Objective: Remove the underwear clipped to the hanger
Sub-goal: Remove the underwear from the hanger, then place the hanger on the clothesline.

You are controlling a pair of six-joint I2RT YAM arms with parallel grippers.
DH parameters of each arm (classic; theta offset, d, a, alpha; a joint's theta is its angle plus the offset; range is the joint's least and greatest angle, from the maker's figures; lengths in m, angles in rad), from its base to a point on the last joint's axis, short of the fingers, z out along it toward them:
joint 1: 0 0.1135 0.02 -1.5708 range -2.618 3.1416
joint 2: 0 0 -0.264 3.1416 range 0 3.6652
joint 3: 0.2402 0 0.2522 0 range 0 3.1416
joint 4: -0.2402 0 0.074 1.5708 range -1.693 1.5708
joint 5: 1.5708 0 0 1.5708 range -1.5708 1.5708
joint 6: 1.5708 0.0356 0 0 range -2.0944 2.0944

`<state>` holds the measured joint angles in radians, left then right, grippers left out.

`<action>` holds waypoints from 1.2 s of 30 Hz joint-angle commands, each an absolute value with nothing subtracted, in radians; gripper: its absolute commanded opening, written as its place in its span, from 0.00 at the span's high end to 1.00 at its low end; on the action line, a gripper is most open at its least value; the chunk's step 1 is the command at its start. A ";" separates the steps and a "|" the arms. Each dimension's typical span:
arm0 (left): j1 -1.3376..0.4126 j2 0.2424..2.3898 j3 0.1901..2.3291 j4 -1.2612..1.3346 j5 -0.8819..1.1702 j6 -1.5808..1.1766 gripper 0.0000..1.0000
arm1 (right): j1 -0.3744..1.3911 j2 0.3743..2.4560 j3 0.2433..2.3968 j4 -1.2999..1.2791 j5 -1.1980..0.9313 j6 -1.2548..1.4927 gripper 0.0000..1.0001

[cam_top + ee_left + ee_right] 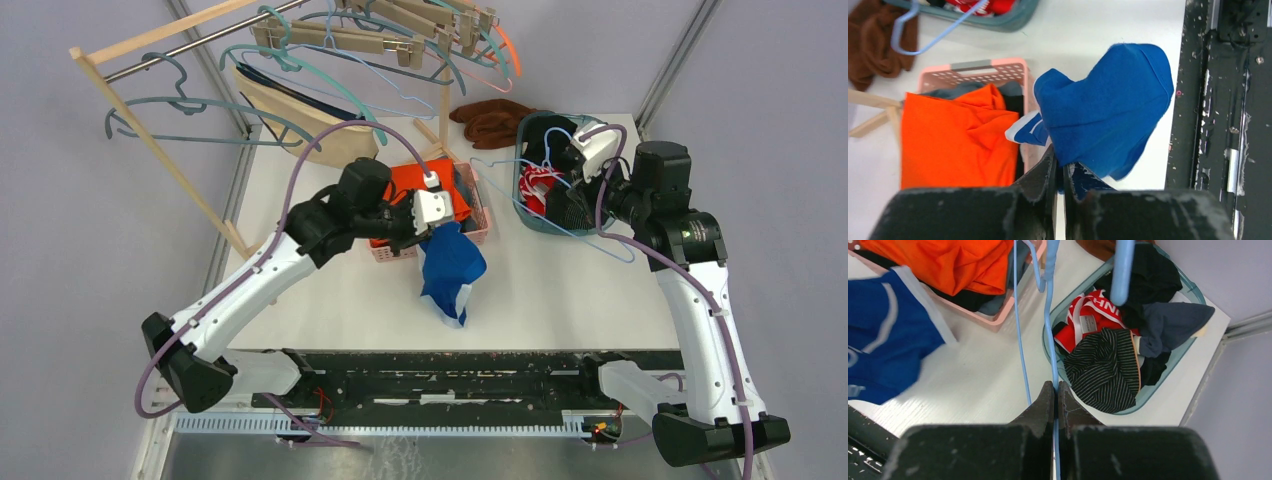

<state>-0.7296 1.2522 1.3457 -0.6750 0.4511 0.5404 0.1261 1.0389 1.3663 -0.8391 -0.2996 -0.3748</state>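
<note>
The white counter (pixel 560 290) carries two baskets side by side. At its far left corner stands a wooden rack (pixel 160 153) strung with hangers. From one of them a tan piece with a dark edge (pixel 300 110) hangs down.

The teal basket (pixel 1158 385) sits at the far right and holds a heap of small garments. They are a black pinstriped piece (pixel 1105 370), a red brief with a white lettered band (pixel 1083 325), a dark grey piece (pixel 1168 325) and black fabric (pixel 1153 275) at the back. The pink basket (pixel 973 67) stands to its left and is filled mostly by a folded orange garment (pixel 958 140), with dark cloth showing beneath it and along its right side. A brown cloth (pixel 490 120) lies on the counter beyond the two baskets.

The blue underwear (pixel 1108 115), royal blue with white trim, hangs beside the near corner of the pink basket, over the bare counter and well apart from the hanger. The left fingers (pixel 1055 165) are pinched together on its upper edge, so the fabric droops from them. Whether its lower end touches the counter cannot be told.

A light blue wire hanger (pixel 1050 315) stands over the left rim of the teal basket. The right fingers (pixel 1052 392) are closed tight on its thin wire.
</note>
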 commanded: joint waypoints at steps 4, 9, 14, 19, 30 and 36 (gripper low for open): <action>-0.777 1.325 1.258 -0.590 0.392 0.543 0.64 | 0.123 1.028 1.351 -0.809 -0.556 -0.418 0.99; -0.778 1.287 1.272 -0.619 0.315 0.594 0.33 | 0.126 1.014 1.344 -0.892 -0.745 -0.543 0.99; -0.778 1.177 1.287 -0.659 0.243 0.623 0.24 | 0.143 1.018 1.325 -0.908 -0.851 -0.573 0.99; -0.778 1.097 1.306 -0.733 0.284 0.648 0.22 | 0.205 1.048 1.319 -0.925 -0.893 -0.599 0.99; -0.777 1.122 1.316 -0.892 0.391 0.661 0.28 | 0.288 1.085 1.318 -0.928 -1.042 -0.618 0.99; -0.778 1.079 1.283 -0.915 0.459 0.669 0.36 | 0.289 1.064 1.283 -0.893 -1.061 -0.606 0.99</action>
